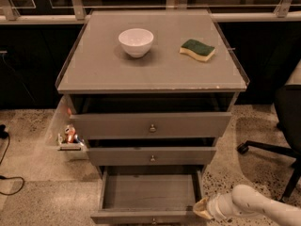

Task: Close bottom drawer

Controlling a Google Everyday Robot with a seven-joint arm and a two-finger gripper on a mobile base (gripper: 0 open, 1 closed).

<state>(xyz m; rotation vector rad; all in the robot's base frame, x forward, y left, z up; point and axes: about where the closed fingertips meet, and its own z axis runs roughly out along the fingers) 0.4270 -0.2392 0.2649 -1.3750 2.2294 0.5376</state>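
The bottom drawer of the grey cabinet is pulled far out and its inside is bare. Its front edge runs along the bottom of the camera view, with the small knob cut off at the frame's lower edge. My gripper sits at the end of the white arm coming in from the lower right. It is at the drawer's front right corner and seems to touch it.
The top drawer and middle drawer stand slightly out. A white bowl and a green-yellow sponge lie on the cabinet top. A clear bin with small items hangs at the left. An office chair stands at the right.
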